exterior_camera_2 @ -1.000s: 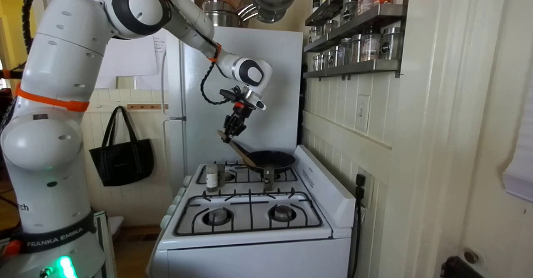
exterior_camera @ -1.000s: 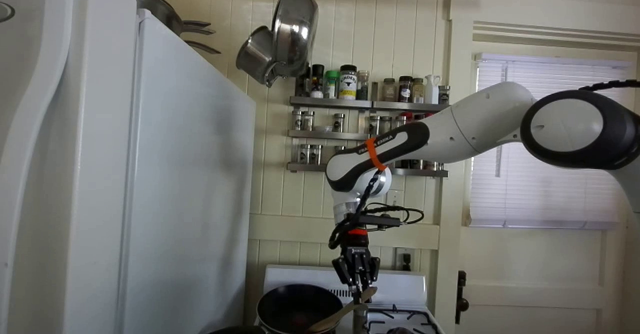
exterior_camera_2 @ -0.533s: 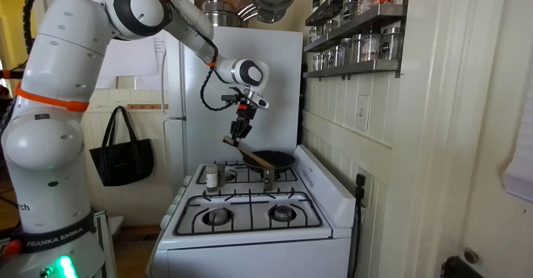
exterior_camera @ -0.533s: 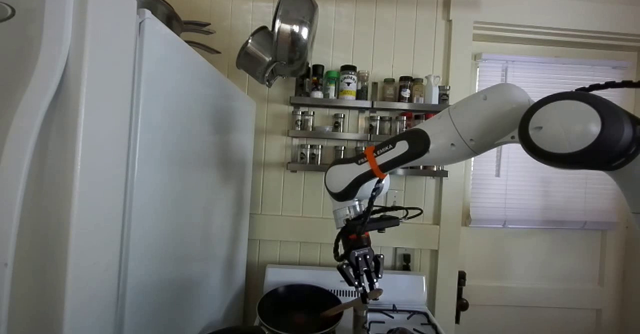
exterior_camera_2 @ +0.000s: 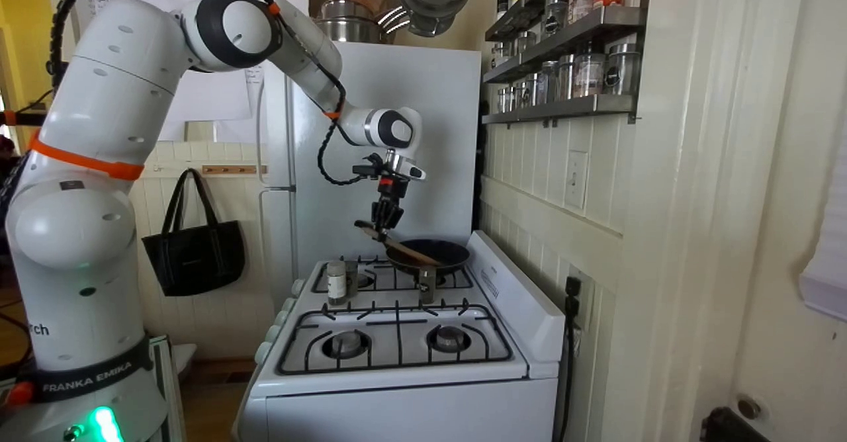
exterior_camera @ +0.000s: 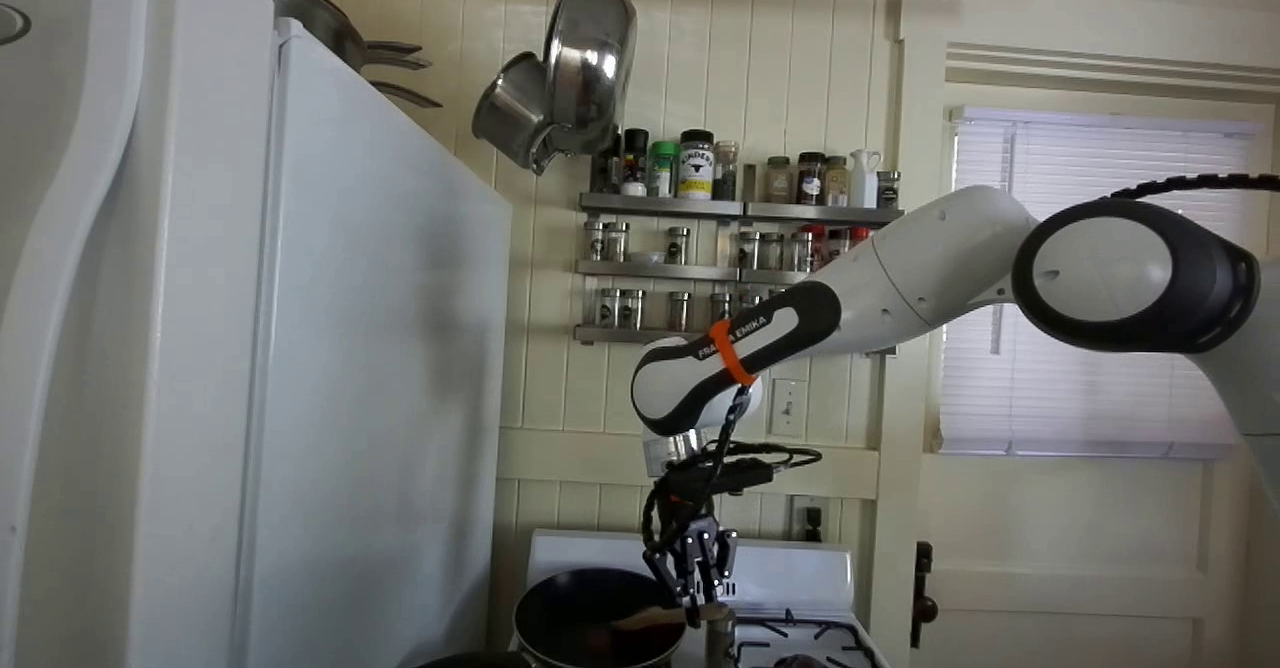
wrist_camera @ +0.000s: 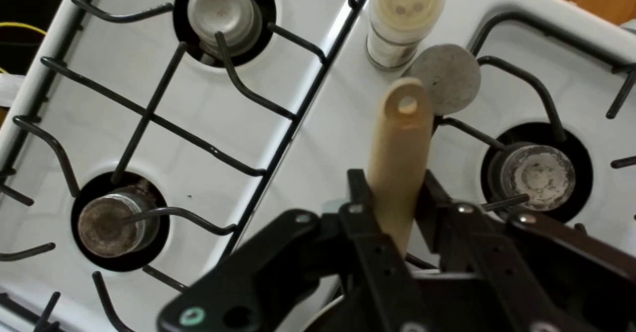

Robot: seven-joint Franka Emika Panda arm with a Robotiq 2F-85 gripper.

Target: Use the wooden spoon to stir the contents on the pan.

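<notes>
The wooden spoon (exterior_camera: 650, 620) is light tan and tilted, its lower end inside the black pan (exterior_camera: 560, 598). In an exterior view the spoon (exterior_camera_2: 411, 252) slopes down over the near rim of the pan (exterior_camera_2: 453, 253). My gripper (exterior_camera_2: 380, 233) is shut on the handle, just outside the pan and above the stove. In the wrist view the fingers of my gripper (wrist_camera: 390, 185) stand on both sides of the spoon handle (wrist_camera: 401, 148), whose holed end points up the picture. The spoon's lower end is hidden there behind the gripper. The pan's contents cannot be made out clearly.
The white stove (exterior_camera_2: 397, 382) has black grates. A white-labelled jar (exterior_camera_2: 336, 284) and a grey jar (exterior_camera_2: 427, 285) stand near the pan. The stove's back panel (exterior_camera_2: 519, 290) and the white fridge (exterior_camera_2: 437, 164) border the pan. Steel pots (exterior_camera: 590, 58) hang above.
My gripper has come down with the spoon held in it. The spoon's lower end has swung across the pan toward the stove's back panel, and the spoon lies flatter.
</notes>
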